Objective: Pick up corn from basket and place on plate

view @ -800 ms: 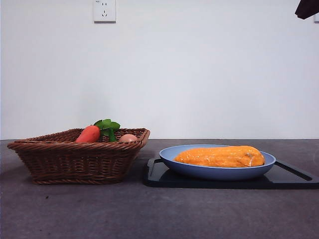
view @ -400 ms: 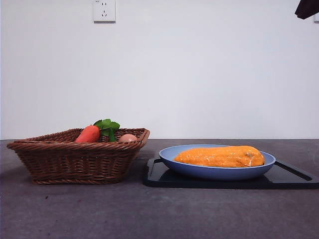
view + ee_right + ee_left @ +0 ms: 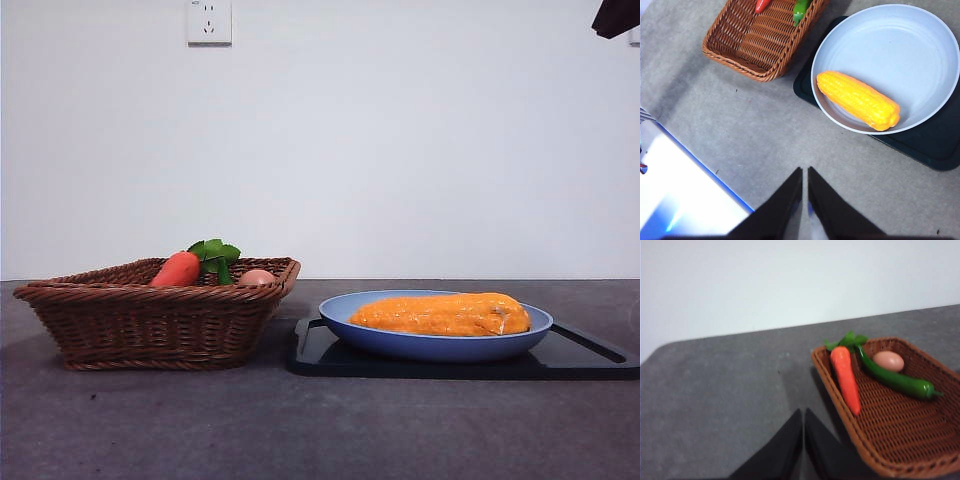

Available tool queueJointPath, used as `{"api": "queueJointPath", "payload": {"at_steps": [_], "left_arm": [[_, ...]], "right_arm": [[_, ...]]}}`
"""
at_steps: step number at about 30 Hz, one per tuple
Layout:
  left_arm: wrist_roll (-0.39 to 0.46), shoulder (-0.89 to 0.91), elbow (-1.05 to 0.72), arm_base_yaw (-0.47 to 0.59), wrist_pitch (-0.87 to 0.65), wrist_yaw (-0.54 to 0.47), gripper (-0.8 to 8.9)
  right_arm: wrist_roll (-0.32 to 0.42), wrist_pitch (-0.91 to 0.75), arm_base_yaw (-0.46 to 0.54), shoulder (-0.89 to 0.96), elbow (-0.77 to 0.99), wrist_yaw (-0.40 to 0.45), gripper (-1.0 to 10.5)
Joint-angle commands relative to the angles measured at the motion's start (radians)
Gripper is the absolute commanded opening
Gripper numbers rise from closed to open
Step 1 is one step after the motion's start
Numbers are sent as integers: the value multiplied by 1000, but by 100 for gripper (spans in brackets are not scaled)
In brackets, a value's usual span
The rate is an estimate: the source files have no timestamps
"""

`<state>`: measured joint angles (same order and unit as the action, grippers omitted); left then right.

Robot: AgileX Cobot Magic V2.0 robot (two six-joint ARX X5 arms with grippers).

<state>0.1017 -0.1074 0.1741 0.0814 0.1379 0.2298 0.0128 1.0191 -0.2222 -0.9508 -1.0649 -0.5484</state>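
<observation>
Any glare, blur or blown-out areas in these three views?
Front view: sharp, evenly lit, soft shadow under the basket. Left wrist view: slightly soft overall, the left gripper near the lens is blurred. Right wrist view: blown-out white patch at a corner; corn and plate crisp, faint sheen on the plate.

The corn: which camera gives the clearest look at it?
The right wrist view: it looks down on the whole corn lying in the plate. The front view shows only its side above the plate rim. The left wrist view misses it.
</observation>
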Motion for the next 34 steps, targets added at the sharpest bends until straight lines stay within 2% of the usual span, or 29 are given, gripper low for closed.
{"api": "queueJointPath", "payload": {"at_steps": [1, 7, 15, 34], "left_arm": [[-21, 37, -41, 4, -10, -6, 7], [-37, 103, -113, 4, 4, -6, 7], [-55, 105, -171, 4, 10, -6, 7], [-59, 105, -171, 3, 25, -5, 7]], "right_arm": [[14, -10, -3, -8, -14, -1, 4], [14, -10, -3, -8, -14, -1, 4], [14, -10, -3, -8, -14, -1, 4], [14, -58, -3, -8, -14, -1, 4]]}}
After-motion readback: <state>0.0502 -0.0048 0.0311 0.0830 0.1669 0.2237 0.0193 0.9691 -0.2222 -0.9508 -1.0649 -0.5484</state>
